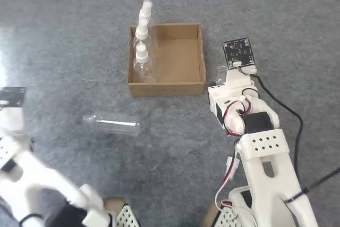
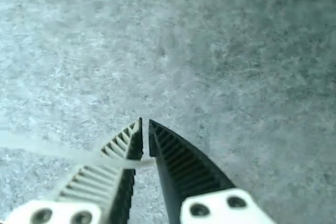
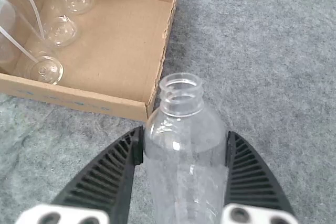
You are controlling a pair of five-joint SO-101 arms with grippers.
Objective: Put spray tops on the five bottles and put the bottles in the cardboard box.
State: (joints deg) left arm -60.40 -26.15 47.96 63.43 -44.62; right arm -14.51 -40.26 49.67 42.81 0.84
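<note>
R gripper point(image 3: 184, 136) clamped on uncapped bottle point(image 3: 184, 153), just off lower-right corner of cardboard box point(image 1: 167, 87), centre-right in high view. Three topped bottles point(image 1: 142, 51) line box's left wall; bare cardboard floor to their right. L gripper point(image 2: 145, 125) narrow, nipping thin clear tube point(image 2: 63, 151). Spare bottle point(image 1: 112, 125) lies on carpet point(image 1: 64, 46) left of centre, open carpet all round.

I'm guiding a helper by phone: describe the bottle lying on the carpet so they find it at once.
Find the cardboard box on the grey carpet. Nearer the arms, off its left corner, is a clear bottle. It alone lies on its side, without a top.
</note>
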